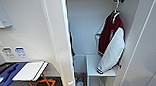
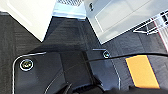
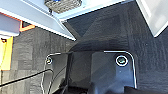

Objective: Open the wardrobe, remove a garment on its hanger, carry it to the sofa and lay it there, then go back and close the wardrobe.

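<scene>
A: Maroon body, white sleeves: the garment [image 1: 111, 42] hangs inside the open wardrobe [image 1: 88, 25], long axis vertical, collar up, cuff down toward the white shelf [image 1: 94, 66].

B: Suspension point?

A: The hanger [image 1: 116, 10], hook at the top, near the wardrobe's upper right corner. The front of the garment faces left in the head view, and one white sleeve drapes down its right side.

B: Doors?

A: Both swung open. The left door [image 1: 57, 34] stands edge-on to the camera; the right door [image 1: 146, 43] slants away on the right.

B: Gripper status?

A: Cannot tell for either. Both wrist views look down on dark grey carpet [image 3: 105, 32] and the lower edges of the white doors; the fingers cannot be made out
</scene>
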You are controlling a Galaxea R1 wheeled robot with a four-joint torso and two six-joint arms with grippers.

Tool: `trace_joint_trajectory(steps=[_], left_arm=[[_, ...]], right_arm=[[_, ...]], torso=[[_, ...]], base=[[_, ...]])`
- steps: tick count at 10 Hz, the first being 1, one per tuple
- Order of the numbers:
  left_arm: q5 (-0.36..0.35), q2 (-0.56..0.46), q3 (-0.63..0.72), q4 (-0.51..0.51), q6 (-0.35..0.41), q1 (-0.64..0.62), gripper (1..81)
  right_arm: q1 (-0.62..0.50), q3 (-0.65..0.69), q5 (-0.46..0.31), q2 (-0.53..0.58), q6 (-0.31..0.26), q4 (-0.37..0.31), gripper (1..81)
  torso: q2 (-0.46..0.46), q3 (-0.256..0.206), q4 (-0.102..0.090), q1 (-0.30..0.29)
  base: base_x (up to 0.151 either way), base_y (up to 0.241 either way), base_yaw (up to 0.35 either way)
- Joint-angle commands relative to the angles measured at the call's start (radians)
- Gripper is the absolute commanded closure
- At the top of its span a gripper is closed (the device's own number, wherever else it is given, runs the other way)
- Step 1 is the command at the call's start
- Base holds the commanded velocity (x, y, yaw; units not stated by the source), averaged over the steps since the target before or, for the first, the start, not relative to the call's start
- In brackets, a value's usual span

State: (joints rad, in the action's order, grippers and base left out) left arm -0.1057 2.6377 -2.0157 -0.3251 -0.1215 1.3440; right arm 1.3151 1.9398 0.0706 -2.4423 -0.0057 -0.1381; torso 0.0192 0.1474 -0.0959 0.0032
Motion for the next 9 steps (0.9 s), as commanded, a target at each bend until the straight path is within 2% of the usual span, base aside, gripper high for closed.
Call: trace_joint_trajectory(steps=[1,4,9], left_arm=[[0.029,0.025,-0.040,0.003,0.000,-0.030,1.0],[0.032,0.090,-0.127,0.001,0.000,-0.015,1.0],[0.037,0.243,-0.376,-0.002,0.002,0.019,1.0]], right_arm=[[-0.023,0.066,-0.043,-0.044,0.001,-0.006,1.0],[0.017,0.148,-0.045,-0.125,0.001,-0.002,1.0],[0.056,0.352,-0.084,-0.301,0.000,0.005,1.0]], torso=[[0.000,0.000,0.000,0.000],[0.000,0.000,0.000,0.000],[0.001,0.000,0.000,-0.001]], base=[[0.000,0.000,0.000],[0.000,0.000,0.000],[0.000,0.000,0.000]])
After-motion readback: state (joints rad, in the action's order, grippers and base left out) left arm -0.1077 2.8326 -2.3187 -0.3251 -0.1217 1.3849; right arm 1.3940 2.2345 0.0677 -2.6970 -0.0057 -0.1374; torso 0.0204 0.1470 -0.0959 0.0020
